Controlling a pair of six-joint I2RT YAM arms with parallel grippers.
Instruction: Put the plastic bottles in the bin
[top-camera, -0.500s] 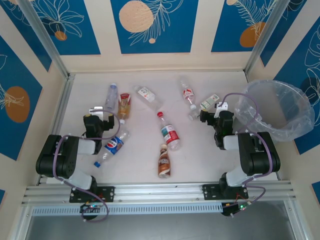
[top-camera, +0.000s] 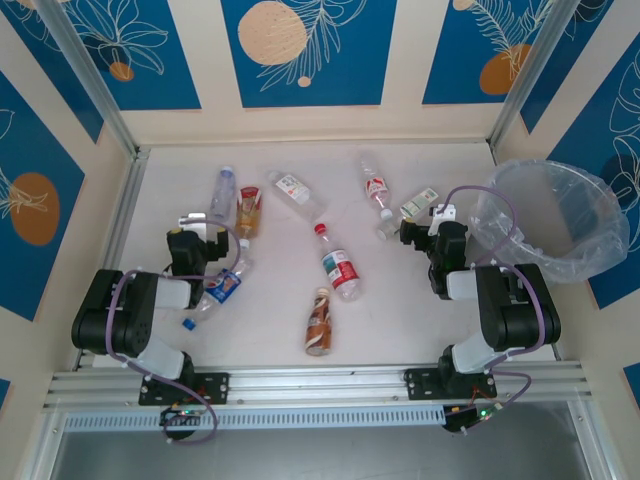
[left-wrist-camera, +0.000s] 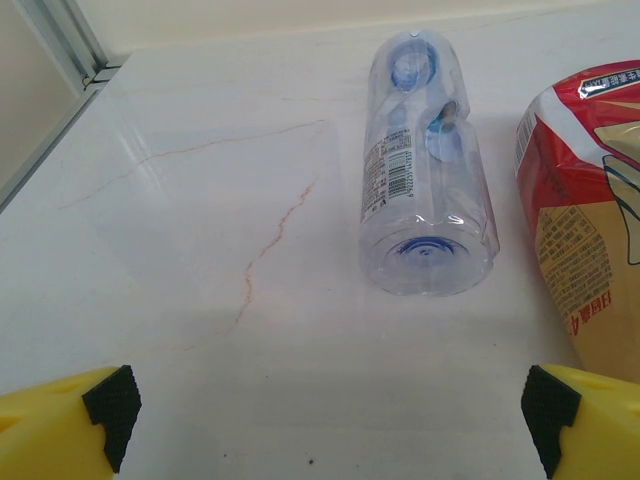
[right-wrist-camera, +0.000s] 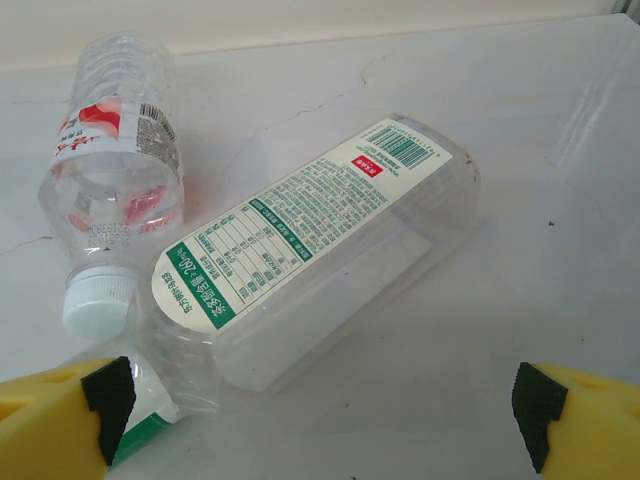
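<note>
The bin (top-camera: 555, 220) stands at the table's (top-camera: 400, 320) right edge, and the plastic bottles (top-camera: 340, 268) lie scattered left of it. My left gripper (left-wrist-camera: 328, 405) is spread wide and empty, facing a clear bottle (left-wrist-camera: 425, 170). My right gripper (right-wrist-camera: 325, 400) is equally wide and empty, facing a green-labelled bottle (right-wrist-camera: 320, 250).

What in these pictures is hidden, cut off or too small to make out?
- Left wrist view: the red-and-gold bottle is cut off by the right edge, so its cap end is out of frame.
- Right wrist view: a green-and-white piece is mostly behind a finger of the right gripper and the bottom edge. Cannot tell what it is.
- Top view: label print, as on the blue-label bottle, is too small to read.
</note>
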